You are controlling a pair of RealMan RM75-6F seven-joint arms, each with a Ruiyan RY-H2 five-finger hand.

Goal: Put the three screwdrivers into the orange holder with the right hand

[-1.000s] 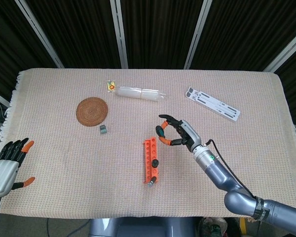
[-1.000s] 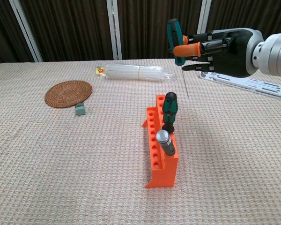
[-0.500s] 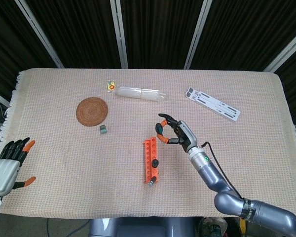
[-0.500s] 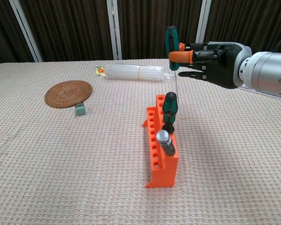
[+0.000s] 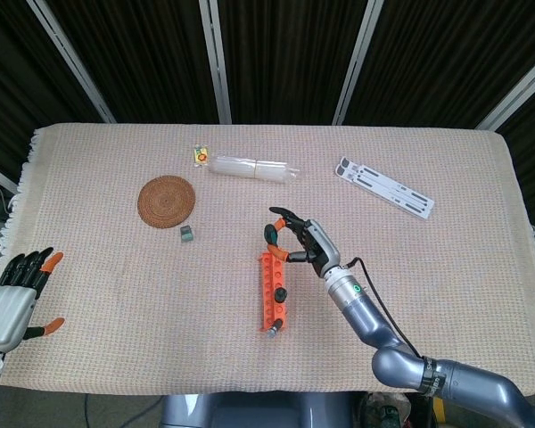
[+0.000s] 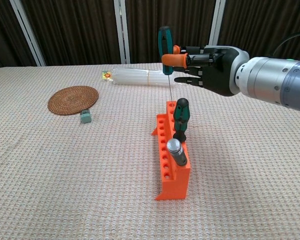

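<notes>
The orange holder [image 6: 173,162] [image 5: 271,290] stands mid-table, its row of holes running away from me. A green-handled screwdriver [image 6: 181,119] stands upright in it, and a grey-capped one [image 6: 176,150] sits nearer the front end. My right hand [image 6: 206,62] [image 5: 300,242] pinches a third screwdriver [image 6: 165,44] by its teal handle, upright, its thin shaft pointing down over the holder's far end. In the head view this handle [image 5: 271,234] hovers just above that far end. My left hand [image 5: 18,290] hangs open over the table's left edge.
A round woven coaster [image 5: 167,201] and a small grey block [image 5: 186,234] lie to the left. A clear plastic roll [image 5: 251,167] with a yellow tag [image 5: 200,154] lies at the back, a white perforated strip [image 5: 383,187] back right.
My right hand has carried the teal screwdriver leftward, from right of the holder to above its far end, and the tool now hangs straighter. The left hand has stayed still.
</notes>
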